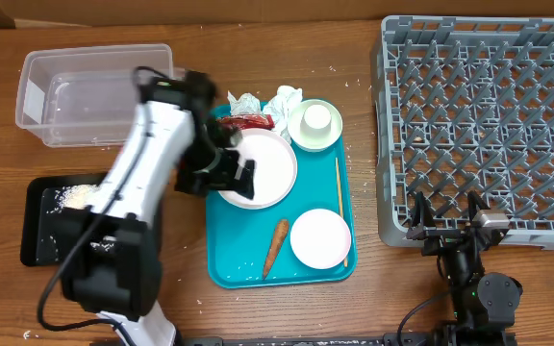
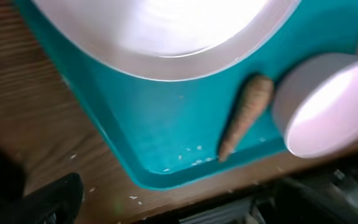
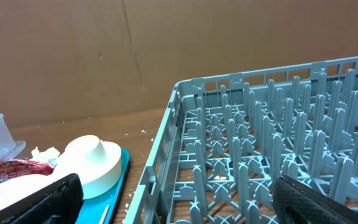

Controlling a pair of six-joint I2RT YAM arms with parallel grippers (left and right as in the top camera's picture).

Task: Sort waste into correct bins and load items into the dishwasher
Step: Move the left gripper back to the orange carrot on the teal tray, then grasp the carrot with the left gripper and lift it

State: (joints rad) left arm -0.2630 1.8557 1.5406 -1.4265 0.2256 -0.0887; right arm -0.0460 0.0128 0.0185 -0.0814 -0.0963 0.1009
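Dish rack point(image 1: 484, 115) of grey plastic, its pegs bare, fills the far right of the table. The teal serving tray point(image 1: 239, 252) lies at the centre. At far left stands the clear plastic tub point(image 1: 29, 96); nearer, at the left edge, lies the flat black tray point(image 1: 35, 229) with white rice grains point(image 1: 75, 195) in it. The left arm crosses over both.

On the teal tray, the large plate point(image 1: 267, 168) sits at the left. A bowl point(image 1: 320, 238) is at the near right. Another bowl point(image 1: 315, 135), at the far right, has the small cup point(image 1: 316, 117) in it.

The left gripper point(image 1: 227, 173) hangs over the plate's left edge, fingers spread wide, nothing between them. The right gripper point(image 1: 445, 216) waits just near of the rack, also spread wide and empty.

The chopstick point(image 1: 339, 197) lies along the tray's right rim. The carrot piece point(image 1: 275, 247) lies just left of the near bowl. The red wrapper point(image 1: 250, 122) and crumpled napkins point(image 1: 275, 101) sit at the tray's far edge.
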